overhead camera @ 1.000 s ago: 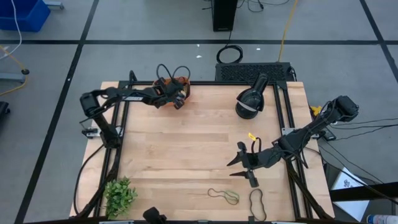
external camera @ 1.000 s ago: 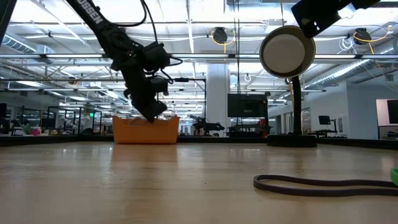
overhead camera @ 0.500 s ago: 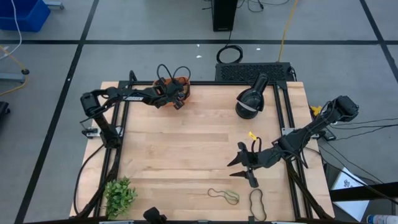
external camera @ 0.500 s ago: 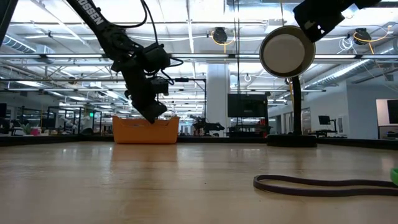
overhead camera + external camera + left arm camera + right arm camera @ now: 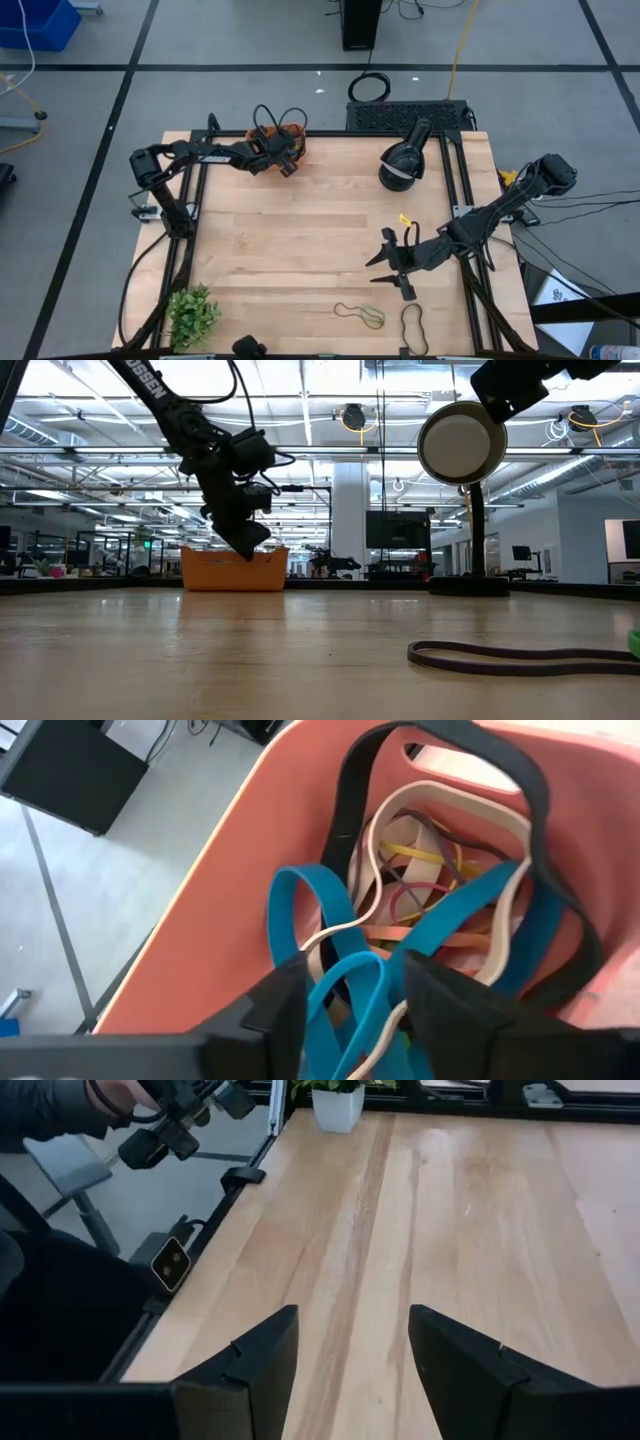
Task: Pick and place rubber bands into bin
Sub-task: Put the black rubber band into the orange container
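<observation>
The orange bin (image 5: 293, 131) stands at the table's far edge, left of centre, and holds several rubber bands (image 5: 430, 870) in blue, black, tan, yellow and orange. My left gripper (image 5: 352, 982) hangs over the bin, tipped down into it, fingers apart, with a blue band's loop (image 5: 345, 1010) between them. Three more rubber bands lie on the table near its front right: a dark one (image 5: 360, 315) and a green one that overlap, and a black one (image 5: 415, 328). My right gripper (image 5: 372, 273) stands open a little beyond them, over bare wood. My left gripper has the blue band's loop (image 5: 330, 982) running up between its two fingers, which point down into the bin. I cannot tell whether either finger touches the loop. The band's far part rests on the pile in the bin.
A black round lamp (image 5: 400, 165) stands at the far right of the table. A small potted plant (image 5: 192, 315) is at the near left corner. Bare wood lies between the bin and the loose bands. A blue crate (image 5: 40, 22) sits on the floor.
</observation>
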You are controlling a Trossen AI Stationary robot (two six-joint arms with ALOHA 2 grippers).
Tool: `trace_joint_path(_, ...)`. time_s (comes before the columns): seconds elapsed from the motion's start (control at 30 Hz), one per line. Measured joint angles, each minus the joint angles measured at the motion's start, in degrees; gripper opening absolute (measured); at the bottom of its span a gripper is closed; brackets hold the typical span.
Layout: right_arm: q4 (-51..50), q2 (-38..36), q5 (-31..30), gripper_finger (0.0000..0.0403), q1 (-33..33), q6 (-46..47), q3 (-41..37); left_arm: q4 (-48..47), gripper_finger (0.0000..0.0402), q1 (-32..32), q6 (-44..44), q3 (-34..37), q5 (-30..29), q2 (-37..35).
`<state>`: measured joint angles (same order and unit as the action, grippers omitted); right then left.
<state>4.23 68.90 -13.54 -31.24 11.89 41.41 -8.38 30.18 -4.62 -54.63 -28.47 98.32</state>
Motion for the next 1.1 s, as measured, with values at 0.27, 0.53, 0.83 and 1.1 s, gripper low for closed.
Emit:
trace_joint_path(0.27, -21.72, 0.69, -4.67, 0.0187, -2.46, 2.34, 9.04, 0.0, 0.0215, -0.32, -0.13, 0.0, 0.04, 0.0)
trace_joint_path(0.53, -31.88, 4.35, -7.06, 0.0187, -6.69, 10.18, 12.09, -0.02, 0.0219, -0.34, -0.11, 0.02, 0.04, 0.0)
trace_joint_path(0.83, -39.16, 14.4, 6.35, 0.0173, -11.86, 30.87, 12.09, 0.02, 0.022, -0.34, -0.07, 0.0, 0.04, -0.02)
trace_joint_path(1.1, -38.74, 22.65, 17.03, 0.0156, -14.53, 39.1, 12.09, 0.02, 0.022, -0.32, -2.3, 0.02, 0.04, -0.02)
